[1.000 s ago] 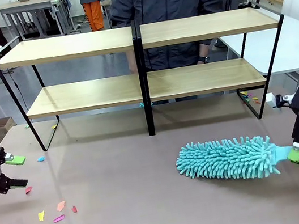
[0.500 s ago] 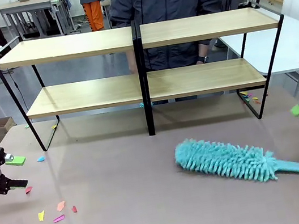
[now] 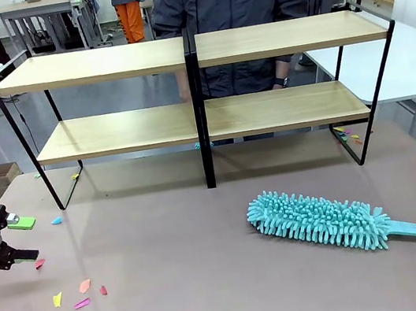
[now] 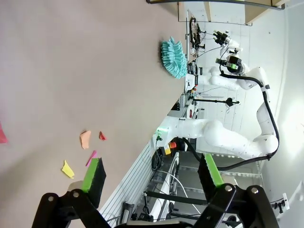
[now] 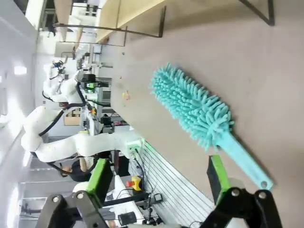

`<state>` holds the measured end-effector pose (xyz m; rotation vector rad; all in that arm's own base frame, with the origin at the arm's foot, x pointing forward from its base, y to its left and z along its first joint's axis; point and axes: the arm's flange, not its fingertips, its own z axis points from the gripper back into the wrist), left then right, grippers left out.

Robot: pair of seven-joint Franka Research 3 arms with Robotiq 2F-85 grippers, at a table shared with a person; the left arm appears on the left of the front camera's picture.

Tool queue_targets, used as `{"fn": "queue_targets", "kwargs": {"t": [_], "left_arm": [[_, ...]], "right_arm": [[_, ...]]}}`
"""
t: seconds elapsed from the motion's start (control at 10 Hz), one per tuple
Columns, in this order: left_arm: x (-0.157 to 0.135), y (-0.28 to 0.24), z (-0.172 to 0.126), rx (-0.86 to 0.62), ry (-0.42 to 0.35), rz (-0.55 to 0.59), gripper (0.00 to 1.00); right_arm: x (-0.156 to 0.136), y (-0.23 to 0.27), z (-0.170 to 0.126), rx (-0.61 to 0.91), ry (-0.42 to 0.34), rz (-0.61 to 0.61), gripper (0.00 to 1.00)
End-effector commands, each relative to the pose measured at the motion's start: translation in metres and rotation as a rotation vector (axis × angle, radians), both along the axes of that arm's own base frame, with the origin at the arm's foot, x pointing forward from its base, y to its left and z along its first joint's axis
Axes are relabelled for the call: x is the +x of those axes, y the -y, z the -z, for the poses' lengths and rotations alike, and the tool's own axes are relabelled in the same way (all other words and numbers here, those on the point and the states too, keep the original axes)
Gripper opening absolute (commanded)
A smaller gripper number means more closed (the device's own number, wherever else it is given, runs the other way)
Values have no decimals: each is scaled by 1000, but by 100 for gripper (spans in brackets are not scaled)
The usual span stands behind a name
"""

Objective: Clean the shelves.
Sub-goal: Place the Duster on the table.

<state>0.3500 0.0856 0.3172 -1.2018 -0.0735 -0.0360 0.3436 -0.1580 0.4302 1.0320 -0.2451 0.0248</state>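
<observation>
Our left gripper (image 3: 8,241) hangs low over the left edge of the brown table (image 3: 182,287), its fingers spread apart with nothing between them; from the left wrist camera we see the same gripper (image 4: 151,175) with its green pads (image 4: 90,173) wide apart above the bare tabletop. Our right gripper (image 5: 161,183) is likewise spread wide and holds nothing, hovering above the table on the handle side of the duster (image 5: 199,111). In the front view the duster (image 3: 319,221) lies flat on the right half of the table, its fluffy teal head toward the middle and its handle pointing to the right edge, apart from both grippers. The shelves (image 3: 202,120) stand across the far part of the table, two racks joined at the middle, with black frames and light wood boards on two levels; the boards we can see carry nothing. A person (image 3: 235,7) in a dark jacket stands just behind the shelves, one hand (image 3: 281,79) with a wristwatch showing between the upper and lower boards of the right rack. Small coloured paper scraps (image 3: 75,293) lie scattered on the table near our left gripper, and a few more scraps (image 3: 346,135) sit by the right foot of the shelves.
</observation>
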Motion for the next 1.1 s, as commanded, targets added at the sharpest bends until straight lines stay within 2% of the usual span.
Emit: {"fn": "queue_targets", "kwargs": {"t": [0.0,1.0], "left_arm": [[0,2,1,-27,29,-7,100],[0,2,1,-27,29,-7,100]], "right_arm": [[14,-14,5,-95,12,-9,100],[14,-14,5,-95,12,-9,100]]}}
